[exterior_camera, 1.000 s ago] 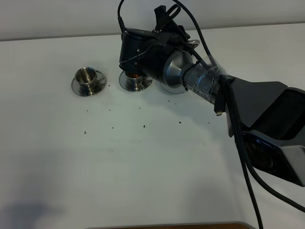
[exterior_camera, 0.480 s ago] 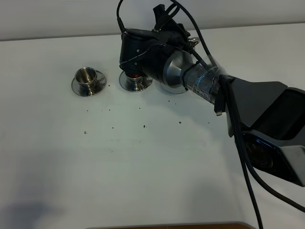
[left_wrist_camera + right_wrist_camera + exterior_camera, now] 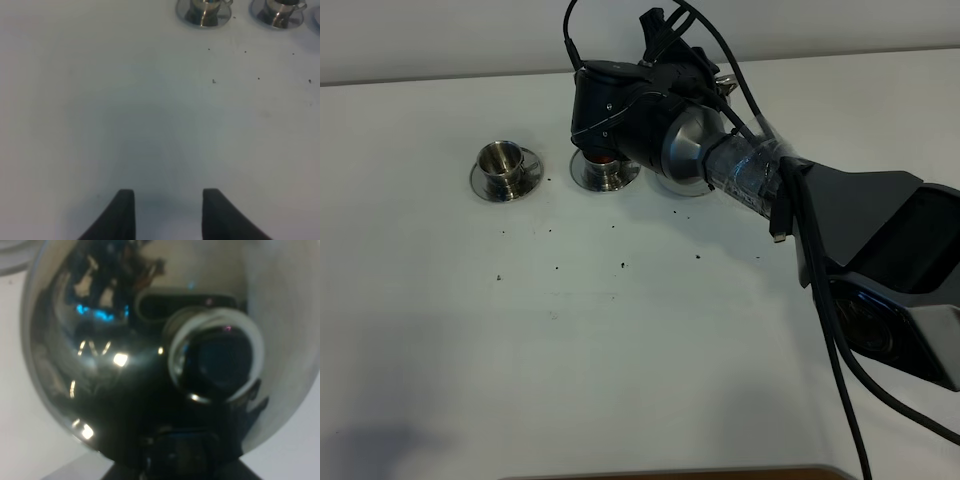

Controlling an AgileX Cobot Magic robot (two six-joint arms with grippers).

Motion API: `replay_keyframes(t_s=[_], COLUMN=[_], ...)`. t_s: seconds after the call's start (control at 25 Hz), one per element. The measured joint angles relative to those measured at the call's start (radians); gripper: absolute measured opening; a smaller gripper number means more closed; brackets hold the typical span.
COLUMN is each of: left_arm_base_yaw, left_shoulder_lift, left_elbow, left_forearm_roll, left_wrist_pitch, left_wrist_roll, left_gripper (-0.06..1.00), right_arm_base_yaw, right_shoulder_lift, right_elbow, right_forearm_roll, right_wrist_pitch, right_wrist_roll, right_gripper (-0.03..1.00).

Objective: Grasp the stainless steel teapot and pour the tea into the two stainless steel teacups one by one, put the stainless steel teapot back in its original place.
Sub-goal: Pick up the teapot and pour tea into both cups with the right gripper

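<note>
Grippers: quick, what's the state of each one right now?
Left gripper: open, holding nothing.
Right gripper: closed on the stainless steel teapot.

teapot (image 3: pixel 90 365) mirror-silver; teacups (image 3: pixel 504 162) silver; table (image 3: pixel 620 330) white, dark specks; right arm (image 3: pixel 880 230) black.

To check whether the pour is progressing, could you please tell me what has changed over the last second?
Nothing has visibly changed. The stainless steel teapot stays held up by the right arm next to the right-hand teacup, which shows reddish liquid. The left-hand teacup has not moved, and the left gripper keeps its jaws open over the table.
</note>
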Motion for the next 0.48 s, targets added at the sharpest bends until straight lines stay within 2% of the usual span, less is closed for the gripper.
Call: replay_keyframes(t_s=[0.48], left_arm_base_yaw=[0.000], left_shoulder_lift=[0.000], left_elbow=[0.000], left_forearm_roll=[0.000], left_wrist_pitch=[0.000], left_wrist_roll=[0.000], left_gripper=[0.38], right_arm_base_yaw=[0.000], right_shoulder_lift=[0.000], right_elbow=[0.000], right_forearm_roll=[-0.012], right_wrist_pitch=[0.000], right_wrist_roll=[-0.013], right_gripper=[0.19])
